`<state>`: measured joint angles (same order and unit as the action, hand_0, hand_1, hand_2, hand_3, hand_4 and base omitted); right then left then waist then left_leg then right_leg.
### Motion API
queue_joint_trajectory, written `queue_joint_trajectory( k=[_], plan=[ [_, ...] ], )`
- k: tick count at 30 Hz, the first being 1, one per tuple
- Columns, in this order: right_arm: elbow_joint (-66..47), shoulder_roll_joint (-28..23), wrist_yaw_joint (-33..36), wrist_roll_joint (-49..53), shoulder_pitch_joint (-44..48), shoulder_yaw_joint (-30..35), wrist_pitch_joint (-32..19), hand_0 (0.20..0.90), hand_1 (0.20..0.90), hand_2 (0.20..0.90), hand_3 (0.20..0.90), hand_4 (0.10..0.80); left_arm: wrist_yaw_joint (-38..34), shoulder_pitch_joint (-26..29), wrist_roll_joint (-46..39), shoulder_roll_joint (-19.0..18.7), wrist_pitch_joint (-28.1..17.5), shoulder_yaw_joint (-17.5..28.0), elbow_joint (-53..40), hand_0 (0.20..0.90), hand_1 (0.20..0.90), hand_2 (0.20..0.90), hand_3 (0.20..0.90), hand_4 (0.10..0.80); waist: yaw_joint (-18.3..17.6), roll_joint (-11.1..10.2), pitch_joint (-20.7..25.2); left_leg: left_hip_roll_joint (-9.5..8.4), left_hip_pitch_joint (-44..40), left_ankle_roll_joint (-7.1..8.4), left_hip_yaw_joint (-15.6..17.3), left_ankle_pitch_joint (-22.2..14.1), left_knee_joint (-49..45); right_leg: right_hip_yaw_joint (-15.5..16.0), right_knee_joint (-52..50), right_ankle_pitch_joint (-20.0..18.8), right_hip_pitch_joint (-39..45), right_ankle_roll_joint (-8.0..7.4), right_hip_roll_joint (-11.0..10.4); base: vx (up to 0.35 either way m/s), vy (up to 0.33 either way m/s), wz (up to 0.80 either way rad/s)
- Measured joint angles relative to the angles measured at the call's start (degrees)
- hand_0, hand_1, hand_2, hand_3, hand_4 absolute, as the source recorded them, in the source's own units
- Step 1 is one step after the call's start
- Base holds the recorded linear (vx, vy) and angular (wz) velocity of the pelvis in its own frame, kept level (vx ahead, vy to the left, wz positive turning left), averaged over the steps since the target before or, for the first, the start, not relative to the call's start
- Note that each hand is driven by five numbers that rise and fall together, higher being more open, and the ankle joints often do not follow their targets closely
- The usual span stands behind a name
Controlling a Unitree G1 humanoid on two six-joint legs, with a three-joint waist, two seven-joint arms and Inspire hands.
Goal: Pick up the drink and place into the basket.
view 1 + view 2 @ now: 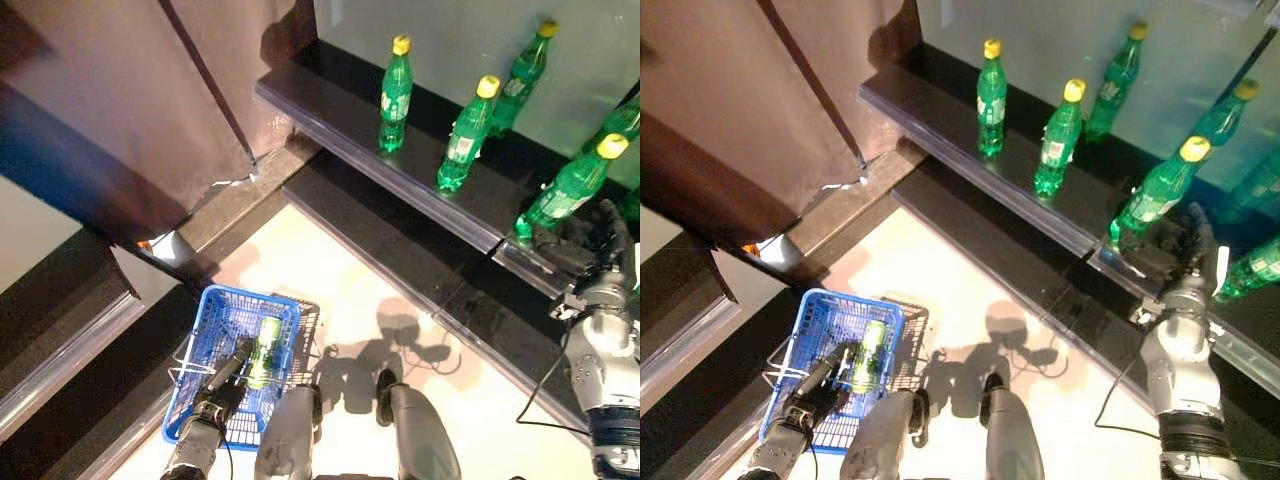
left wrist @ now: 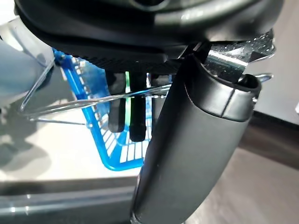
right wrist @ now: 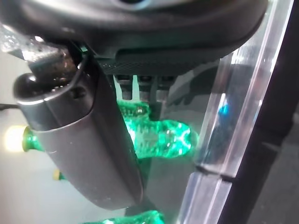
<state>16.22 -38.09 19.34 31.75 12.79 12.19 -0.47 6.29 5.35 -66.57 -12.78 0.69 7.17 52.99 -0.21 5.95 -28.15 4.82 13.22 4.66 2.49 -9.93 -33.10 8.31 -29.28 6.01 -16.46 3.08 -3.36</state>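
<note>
Shelf of dark stone carries green bottles; right hand fingers spread loose, left hand fingers hook the basket handle.

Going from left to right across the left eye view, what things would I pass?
Blue basket held by the left hand → green bottle lying in the basket → leftmost green bottle on the shelf → second bottle → bottle by the right hand → right hand.

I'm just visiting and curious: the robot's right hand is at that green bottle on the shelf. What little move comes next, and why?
Probably closing the right hand round the green bottle before lifting. The hand sits at the bottle's base on the shelf, fingers seemingly not yet wrapped. The left hand already holds the blue basket, which has one bottle inside.
</note>
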Motion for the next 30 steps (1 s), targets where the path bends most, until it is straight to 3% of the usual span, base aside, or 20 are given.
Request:
queue_joint_trajectory(
  k=[4, 5, 6, 7, 9, 11, 21, 30],
  plan=[
    [3.5, -0.5, 0.6, 2.2, 1.3, -0.4, -0.1, 0.9, 0.9, 0.9, 0.9, 0.8, -0.5, -0.6, -0.3, -2.2, 0.0, -0.9, 0.5, 0.3, 0.3, 0.3, 0.2, 0.1, 0.6, -0.5, 0.0, 0.87, 2.5, -0.92, 0.0, -0.3, 1.3, 0.8, 1.0, -1.5, -2.1, -1.01, 0.4, -0.165, -0.024, -0.03],
    [3.6, -0.5, 0.9, 2.2, 1.5, -0.7, -0.1, 0.9, 0.9, 0.9, 0.9, 0.8, -0.5, -1.0, -0.6, -2.6, 0.0, -1.1, 0.4, 0.3, 0.3, 0.3, 0.2, 0.1, 1.0, -0.4, 0.0, 1.23, 3.2, -1.06, 0.5, 0.0, 1.3, 0.6, -2.0, -0.5, -3.1, -0.99, 0.6, -0.138, -0.017, -0.01],
    [3.7, -0.5, 1.7, 2.3, 1.5, -0.9, -0.1, 0.9, 0.9, 0.9, 0.9, 0.8, -0.6, -1.6, -0.8, -3.8, 0.0, -1.8, 0.4, 0.3, 0.3, 0.3, 0.2, 0.1, 1.1, -1.1, 0.1, 1.04, 4.6, -0.67, 0.7, 0.2, 0.3, 0.5, -9.0, 3.9, -3.8, -0.41, -0.5, -0.102, -0.01, 0.13],
    [3.7, -0.6, 2.0, 2.3, 1.7, -1.1, -0.1, 0.9, 0.9, 0.9, 0.9, 0.8, -0.6, -1.7, -0.8, -4.5, 0.1, -2.0, 0.3, 0.3, 0.3, 0.3, 0.2, 0.1, 1.0, -1.6, 0.3, 0.72, 5.3, -0.44, 0.7, 0.3, -0.2, 0.0, -8.5, 7.2, -3.2, 0.06, -0.6, -0.157, -0.004, 0.14],
    [7.3, -1.1, 2.3, 2.8, 6.8, -2.9, -0.1, 0.9, 0.9, 0.9, 0.9, 0.8, -1.1, -2.1, -0.7, -4.5, 0.4, -3.9, 0.8, 0.3, 0.3, 0.3, 0.2, 0.1, 1.2, -0.8, -0.3, 0.92, 7.3, 0.92, -1.3, 2.3, 0.2, 0.5, -6.4, 5.2, -5.0, 0.7, 0.7, -0.146, 0.001, -0.06],
    [9.7, -1.5, 3.2, 3.5, 8.4, -4.1, -0.1, 0.9, 0.9, 0.9, 0.9, 0.8, -1.7, -3.0, -1.0, -4.5, 0.4, -5.6, 1.6, 0.3, 0.3, 0.3, 0.2, 0.1, 1.7, -0.9, -0.6, 0.92, 8.0, 1.27, -1.7, 2.7, 0.1, 0.8, -6.1, 4.7, -5.4, 1.12, 1.2, -0.128, 0.008, -0.04],
    [12.7, -3.4, 5.6, 4.4, 17.2, -6.8, -2.3, 0.9, 0.9, 0.9, 0.9, 0.8, -3.4, -0.6, -6.8, -4.6, -0.3, -6.7, 1.9, 0.3, 0.3, 0.3, 0.2, 0.1, 2.0, -0.7, -2.7, 1.12, 12.2, 0.51, -1.7, 5.7, 5.3, 0.8, 1.4, -1.2, -9.0, 0.93, 2.0, -0.12, 0.019, -0.08],
    [16.0, -5.8, 7.4, 4.8, 23.8, -9.3, -6.3, 0.9, 0.9, 0.9, 0.9, 0.8, -4.6, 3.1, -8.2, -4.9, -3.0, -9.0, -0.1, 0.3, 0.3, 0.3, 0.2, 0.1, 1.7, -0.9, -2.8, 1.15, 16.9, 0.15, -1.4, 6.7, 6.0, 0.5, 3.5, -2.6, -13.3, 0.64, 2.2, -0.093, 0.008, -0.04]
  ],
)
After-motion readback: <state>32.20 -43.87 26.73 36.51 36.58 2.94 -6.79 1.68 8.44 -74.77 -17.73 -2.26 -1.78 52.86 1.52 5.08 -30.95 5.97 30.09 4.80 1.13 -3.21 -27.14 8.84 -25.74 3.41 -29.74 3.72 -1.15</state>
